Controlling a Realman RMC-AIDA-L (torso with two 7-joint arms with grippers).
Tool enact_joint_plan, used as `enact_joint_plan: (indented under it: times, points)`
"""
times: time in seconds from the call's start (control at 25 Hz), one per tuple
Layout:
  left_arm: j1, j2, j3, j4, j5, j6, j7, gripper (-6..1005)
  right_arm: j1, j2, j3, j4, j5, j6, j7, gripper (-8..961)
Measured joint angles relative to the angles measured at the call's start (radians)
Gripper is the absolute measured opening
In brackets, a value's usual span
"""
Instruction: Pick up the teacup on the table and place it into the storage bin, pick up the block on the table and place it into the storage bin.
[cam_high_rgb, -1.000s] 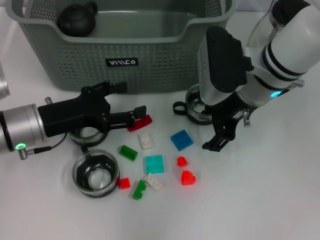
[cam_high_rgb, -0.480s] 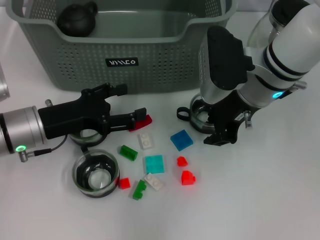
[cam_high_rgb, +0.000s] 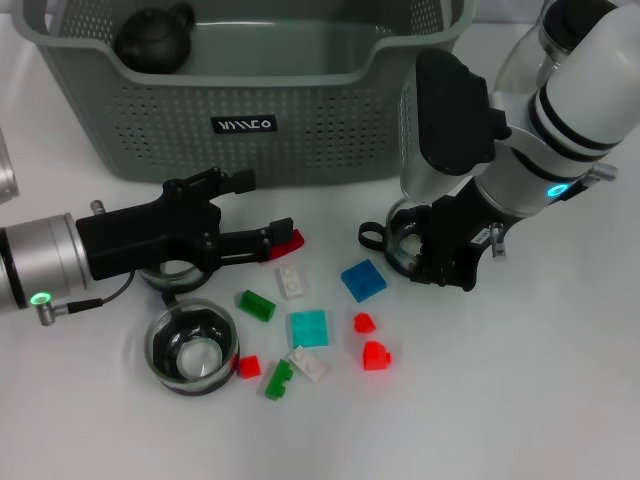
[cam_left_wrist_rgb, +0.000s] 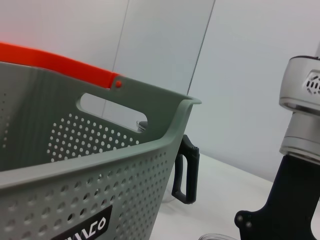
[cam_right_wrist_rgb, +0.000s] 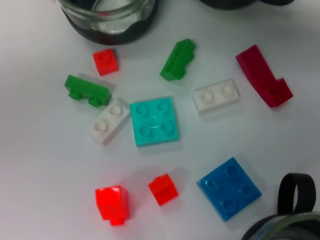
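Looking down from the head view, you see the right gripper (cam_high_rgb: 447, 262) lowered onto a glass teacup (cam_high_rgb: 400, 243) with a black handle, which stands on the white worktop (cam_high_rgb: 520, 400) just in front of the storage bin (cam_high_rgb: 250, 110). Its fingers are around the cup's rim, but you cannot tell how tightly they close (the dark gripper body hides them).

Your left gripper (cam_high_rgb: 262, 213) reaches in from the left, low over the worktop, with its fingers spread apart and nothing between them. The lower fingertip is just beside a dark red block (cam_high_rgb: 285, 243). Under this arm a second glass cup (cam_high_rgb: 172, 270) is partly hidden, and a third cup (cam_high_rgb: 192, 345) stands nearer to you.

Between the two arms the blocks lie scattered: a blue square block (cam_high_rgb: 363, 279), a turquoise square block (cam_high_rgb: 308, 328), two white ones, two green ones and three small red ones. The right wrist view shows the same blocks, all lying separately on the worktop.

Inside the storage bin, in its far left corner, a black teapot (cam_high_rgb: 152, 38) rests.
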Motion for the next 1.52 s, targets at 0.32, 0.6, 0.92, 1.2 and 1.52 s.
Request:
enact_joint_plan:
  times: [0.32, 0.6, 0.92, 1.2, 1.52]
  points:
    - [0.011, 0.001, 0.001, 0.002, 0.002, 0.017, 0.000, 906, -0.027, -0.006, 0.086, -0.114, -0.024, -0.145, 0.037, 55]
    - [0.027, 0.005, 0.000, 0.005, -0.001, 0.029, 0.000, 906, -0.071, -0.006, 0.287, -0.442, 0.008, -0.481, 0.104, 54]
    - [0.020, 0.006, 0.000, 0.007, -0.003, 0.039, 0.005, 905, 0.065, -0.013, 0.545, -0.555, 0.298, -0.554, 0.202, 54]
    - [0.018, 0.006, 0.000, 0.008, -0.005, 0.040, 0.011, 905, 0.142, -0.036, 0.561, -0.361, 0.174, -0.150, 0.139, 55]
    - [0.015, 0.005, 0.000, 0.002, -0.006, 0.031, 0.033, 905, 0.239, -0.027, 0.481, 0.051, 0.064, 0.383, -0.018, 55]
